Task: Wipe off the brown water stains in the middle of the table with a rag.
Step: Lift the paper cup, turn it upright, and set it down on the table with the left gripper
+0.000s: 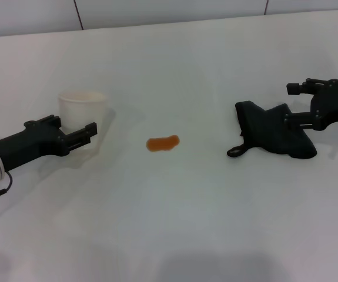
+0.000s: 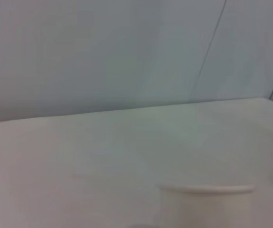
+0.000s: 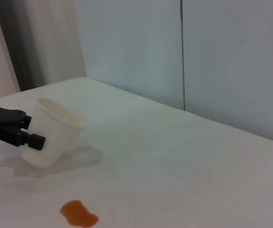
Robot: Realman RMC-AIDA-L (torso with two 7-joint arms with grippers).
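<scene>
I have the table (image 1: 174, 223) spread wide and white in front of me, with a pale panelled wall (image 3: 183, 52) behind its far edge.

On my left side, the left arm (image 1: 16, 150) reaches in low over the surface. Its gripper (image 1: 74, 130) has the fingers spread, one to each side of the cup (image 1: 82, 114), which is tilted at that side of the table. From the head view I cannot tell whether the fingers touch the cup wall. The right wrist view shows the same gripper against the cup's near side, with the cup clearly tilted there. The left wrist view gives me only the cup's rim and bare tabletop.

On my right side, the right gripper (image 1: 295, 106) sits at the far end of the rag (image 1: 274, 132). One finger lies on the cloth and the other stands above it, apart, so the jaws look parted; no cloth is pinched between them. The rag is a black lumpy bunch lying on the table, its small loop tag pointing toward the middle.

The stain (image 1: 163, 143) is a small orange-brown bean of liquid in the middle, between cup and rag, well apart from both.
</scene>
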